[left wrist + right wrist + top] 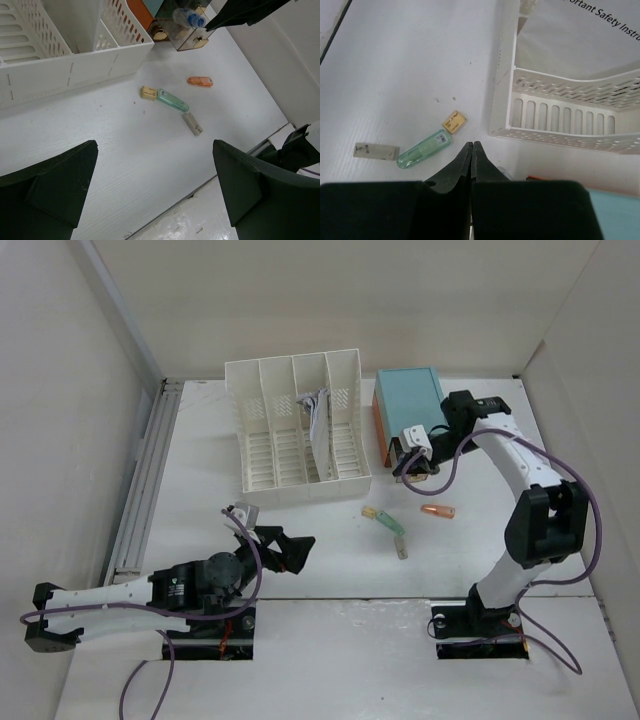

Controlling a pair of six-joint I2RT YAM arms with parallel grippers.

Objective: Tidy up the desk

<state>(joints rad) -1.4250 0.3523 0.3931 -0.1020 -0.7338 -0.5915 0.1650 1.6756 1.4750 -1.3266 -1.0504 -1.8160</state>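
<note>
Bare surface (340, 560) fronts the wide-open, empty left end effector (298, 552). Right end effector (472, 145) is pinched shut. Paper (580, 35) reads "Safety Instr".

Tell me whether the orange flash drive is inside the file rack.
No, the orange flash drive lies on the bare desk, well apart from the white file rack.

Both arms wear white shells over their long links, with black housings at the joints; the left claw (298, 550) has two matte black fingers (50, 190), broad and wedge-shaped; the right claw (414, 470) ends in black fingertips (462, 167) that taper to thin edges; a white block (416, 437) sits just behind the right claw; a purple cable (259, 565) loops back from each claw; farthest from the claws, each arm ends in a black base (478, 623).
</note>
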